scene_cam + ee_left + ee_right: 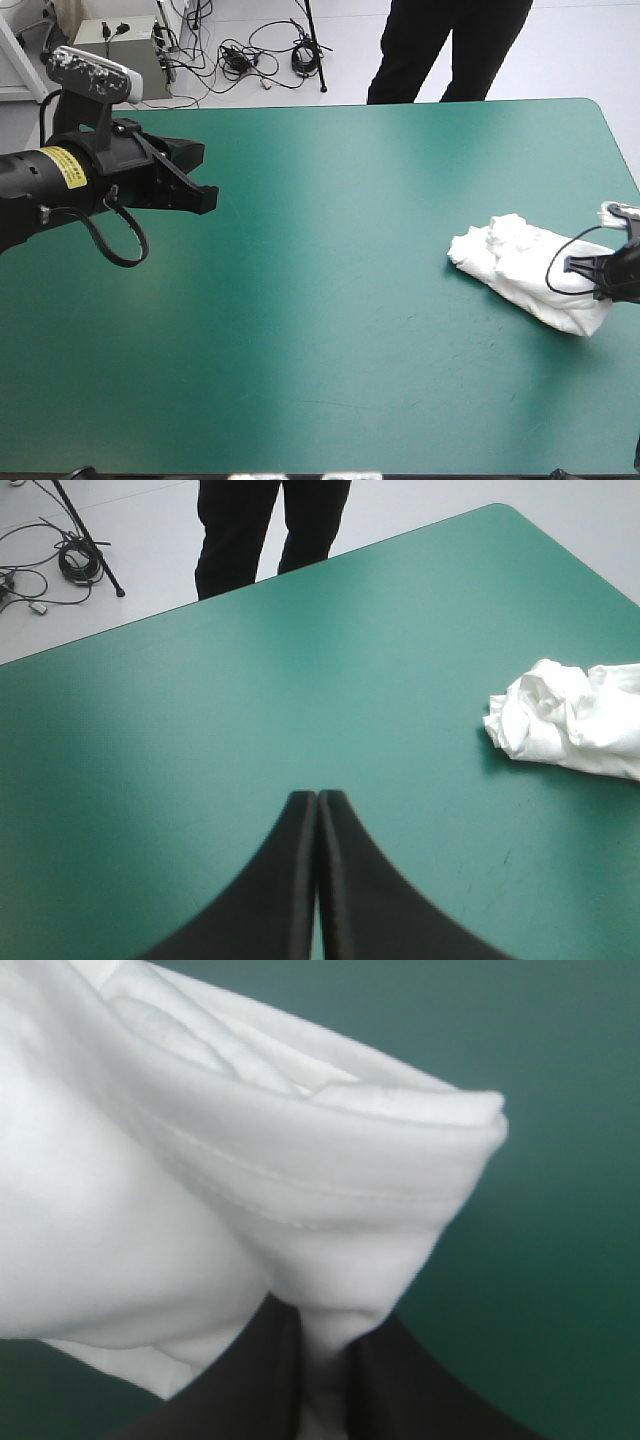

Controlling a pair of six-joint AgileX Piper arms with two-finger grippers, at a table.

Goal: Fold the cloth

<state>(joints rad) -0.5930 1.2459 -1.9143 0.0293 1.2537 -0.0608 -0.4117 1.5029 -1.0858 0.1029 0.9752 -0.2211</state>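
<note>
**High view.** The counter [330, 300], a wide top under a teal-green cover, fills most of the frame. The white fabric T-shirt [520, 265] lies at the middle right as a crumpled, elongated heap. It slants from the upper left down toward the right edge of the frame and sits close to the counter's right edge. The right tool [598, 272], with its broad black fin-shaped fingers, comes in at the right edge of the frame and touches the lower-right end of the heap. Its grip cannot be judged from here. The left tool [200, 192] hangs in the upper left of the frame, raised above the cover and well apart from the T-shirt. Its black fingers point toward the middle of the counter.

**Left wrist view.** The left tool [318, 805] is clenched, its two black fingers meeting in one pointed arch with nothing between them. Bare teal-green counter [250, 700] lies under and ahead of it. The T-shirt [565, 720] sits off to one side, far from the fingertips, with its wrinkled end facing this tool.

**Right wrist view.** The right tool [325, 1345] is pinched nearly closed on the T-shirt [150, 1210], with a narrow pleat of white fabric caught between its black fingers. Above the grip the cloth swells into thick folds, and a stitched hem runs across them. The teal-green counter [560, 1260] shows beyond and beside the cloth.
</note>
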